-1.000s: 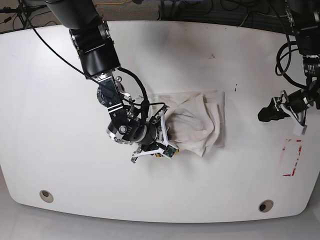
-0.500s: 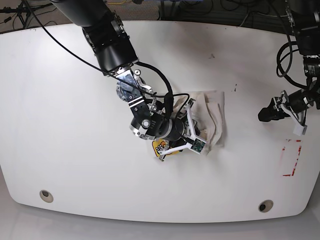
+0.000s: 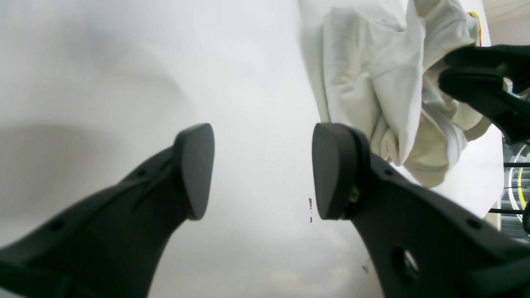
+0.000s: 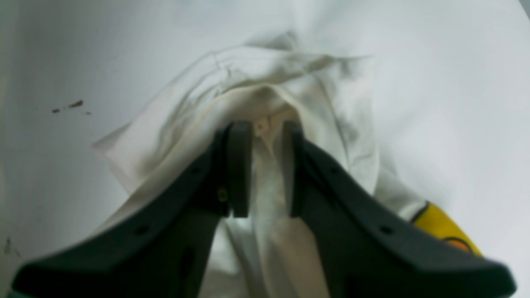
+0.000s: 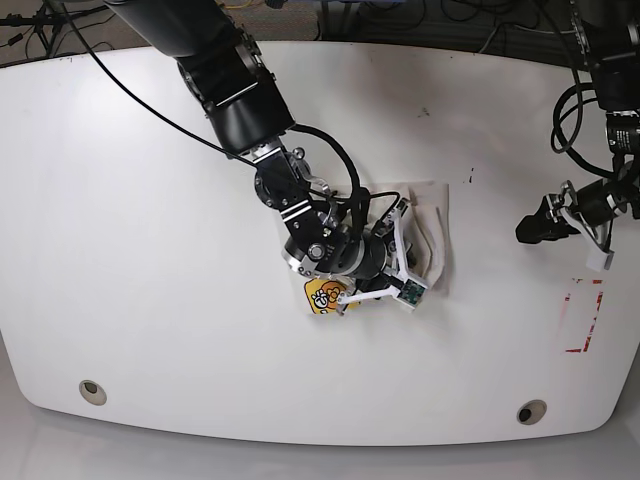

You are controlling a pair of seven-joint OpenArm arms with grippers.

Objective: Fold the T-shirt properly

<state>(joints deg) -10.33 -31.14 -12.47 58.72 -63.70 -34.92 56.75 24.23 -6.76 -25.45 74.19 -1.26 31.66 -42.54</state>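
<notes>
A: Status check. Your right gripper (image 4: 265,165) is above the off-white, wrinkled cotton T-shirt (image 4: 290,87), with nothing between its narrow-set dark jaws.

B: And your left gripper (image 3: 263,169)?

A: Jaws parted, nothing between them, hovering near the right edge of the white worktop (image 5: 130,250), well apart from the cloth.

B: Where does the shirt sit?

A: Right of the worktop's centre, gathered into a compact lumpy bundle, with the yellow-orange badge (image 5: 322,296) showing at its near side.

B: Progress?

A: Judged midway: cloth doubled over, but creased and uneven. You still need flat, squared folds.
</notes>
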